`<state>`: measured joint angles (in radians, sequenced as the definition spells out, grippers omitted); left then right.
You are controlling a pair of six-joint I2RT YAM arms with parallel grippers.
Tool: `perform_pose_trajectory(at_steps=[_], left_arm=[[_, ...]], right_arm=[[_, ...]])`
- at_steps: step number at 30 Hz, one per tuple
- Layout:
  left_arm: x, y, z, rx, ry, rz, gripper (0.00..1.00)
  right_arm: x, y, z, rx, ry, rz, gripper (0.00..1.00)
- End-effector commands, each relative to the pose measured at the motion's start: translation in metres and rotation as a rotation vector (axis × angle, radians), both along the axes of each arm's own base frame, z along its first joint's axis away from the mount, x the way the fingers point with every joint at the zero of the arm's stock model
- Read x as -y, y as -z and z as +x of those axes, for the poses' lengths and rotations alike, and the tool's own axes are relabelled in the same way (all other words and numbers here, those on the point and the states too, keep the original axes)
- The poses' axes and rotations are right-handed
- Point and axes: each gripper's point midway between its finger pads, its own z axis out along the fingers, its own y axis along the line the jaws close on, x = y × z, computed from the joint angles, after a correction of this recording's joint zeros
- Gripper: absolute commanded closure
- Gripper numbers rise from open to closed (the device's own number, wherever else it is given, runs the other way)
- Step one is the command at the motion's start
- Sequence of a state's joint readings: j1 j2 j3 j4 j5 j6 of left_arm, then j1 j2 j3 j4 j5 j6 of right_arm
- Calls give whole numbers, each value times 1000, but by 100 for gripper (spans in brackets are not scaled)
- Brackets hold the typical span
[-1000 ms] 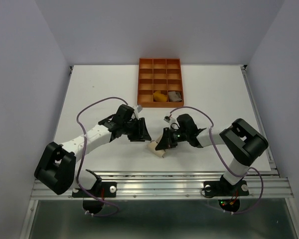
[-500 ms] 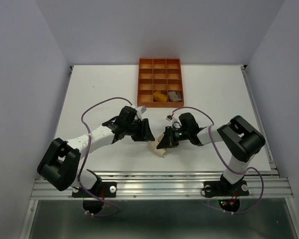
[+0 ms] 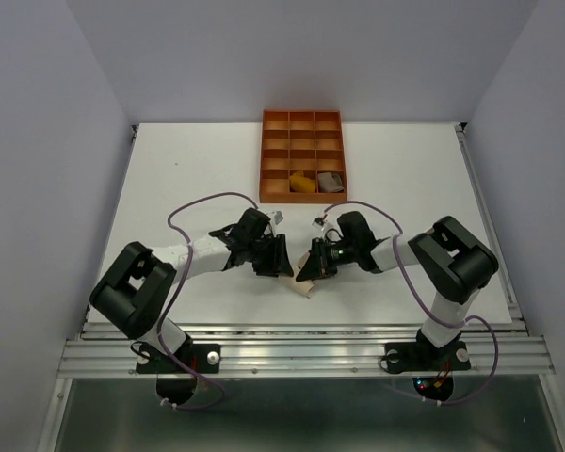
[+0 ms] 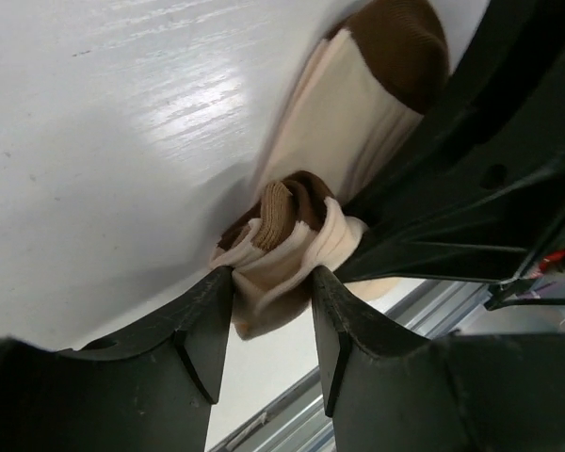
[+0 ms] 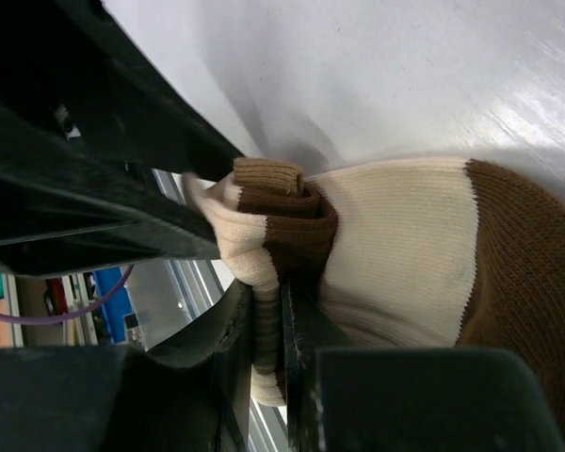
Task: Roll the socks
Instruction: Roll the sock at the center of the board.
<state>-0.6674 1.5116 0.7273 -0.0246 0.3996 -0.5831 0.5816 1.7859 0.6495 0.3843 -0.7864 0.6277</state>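
Brown-cream sock, both fingers seemingly pinching it

1. The colour-blocked sock is soft, matt knitted cloth with fine ribs.
2. The left gripper's fingers and the right gripper's fingers look like smooth, black, matt plastic.
3. The table is white and smooth, with a faint grain and a soft sheen.
4. The tray looks like rigid orange plastic.
5. The rail is bare, dull-shining metal.

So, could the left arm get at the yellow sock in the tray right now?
Probably not yet: the left gripper is closing on the brown-and-cream sock. Nothing else stands between it and the yellow sock in the tray.
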Motion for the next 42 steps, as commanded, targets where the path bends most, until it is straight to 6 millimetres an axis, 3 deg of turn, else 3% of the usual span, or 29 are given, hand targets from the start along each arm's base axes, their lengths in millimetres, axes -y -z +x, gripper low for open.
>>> perform_pose_trajectory(at_steps=[1,5,9,14,18,25,30,34,38,42], left_arm=[[4,7,6,5,3,17,52],[8,12,10,-18,-18,25,55],[14,14,14,-24,-20,10,65],[17,19,13,-49,-15,15,100],[9,30,7,-90,-11,80,100],[-7,40,3,-121,-9,214,100],[-11,35,-1,-134,-13,241,100],[-12,33,0,-144,-33,267,100],[-7,28,-2,-150,-23,263,100],[-9,28,-4,-164,-25,285,100]], right_arm=[[29,51,-17,-61,11,-201,98],[29,50,-19,-46,-25,-191,97],[32,51,-20,-32,-47,-209,94],[30,45,-13,30,-79,-207,87],[27,32,3,124,-85,-217,61],[22,-24,32,339,-53,-208,39],[32,-42,37,444,-32,-281,37],[31,-56,29,533,-44,-307,36],[17,-67,8,657,-113,-356,34],[10,-73,-1,738,-140,-403,34]])
